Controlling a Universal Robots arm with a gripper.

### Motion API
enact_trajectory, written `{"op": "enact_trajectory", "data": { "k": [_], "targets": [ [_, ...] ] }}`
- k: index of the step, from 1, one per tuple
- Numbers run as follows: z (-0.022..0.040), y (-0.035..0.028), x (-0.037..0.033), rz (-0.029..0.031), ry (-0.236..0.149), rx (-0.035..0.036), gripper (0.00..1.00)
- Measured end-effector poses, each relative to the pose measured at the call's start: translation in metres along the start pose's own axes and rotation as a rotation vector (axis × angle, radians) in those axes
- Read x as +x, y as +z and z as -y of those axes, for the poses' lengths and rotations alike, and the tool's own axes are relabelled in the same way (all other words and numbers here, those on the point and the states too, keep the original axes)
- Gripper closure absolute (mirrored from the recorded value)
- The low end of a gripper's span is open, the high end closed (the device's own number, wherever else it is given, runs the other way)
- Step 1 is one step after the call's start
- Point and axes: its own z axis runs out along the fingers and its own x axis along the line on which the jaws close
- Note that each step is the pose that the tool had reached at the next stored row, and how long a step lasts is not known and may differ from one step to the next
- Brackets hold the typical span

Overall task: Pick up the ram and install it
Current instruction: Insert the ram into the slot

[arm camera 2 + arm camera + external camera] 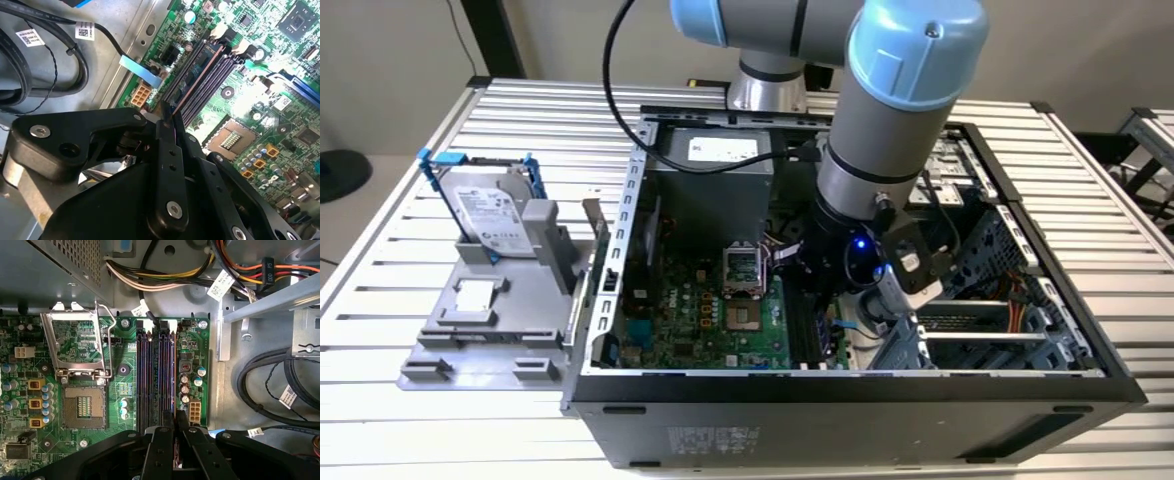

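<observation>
My gripper reaches down inside the open computer case, over the green motherboard. In both wrist views its two black fingers stand close together, shut on the ram. The ram is a thin dark stick seen edge-on. It runs from the gripper along the outermost of the long black memory slots, the one nearest the bare metal side of the case. The ram lines up with that slot; how deep it sits I cannot tell.
The CPU socket, its metal frame open, lies beside the slots. Black cables loop on the case floor, and a coloured wire bundle runs above. A hard drive in a blue-handled frame stands on a grey fixture at the exterior view's left.
</observation>
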Motion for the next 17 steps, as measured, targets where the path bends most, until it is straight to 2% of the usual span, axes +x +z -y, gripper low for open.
{"op": "enact_trajectory", "data": {
  "k": [13, 17],
  "targets": [
    [0.0000, 0.0002, 0.0000, 0.0002, 0.028, 0.0000, 1.00],
    [0.0000, 0.0029, 0.0000, 0.0002, 0.028, -0.0001, 1.00]
  ]
}}
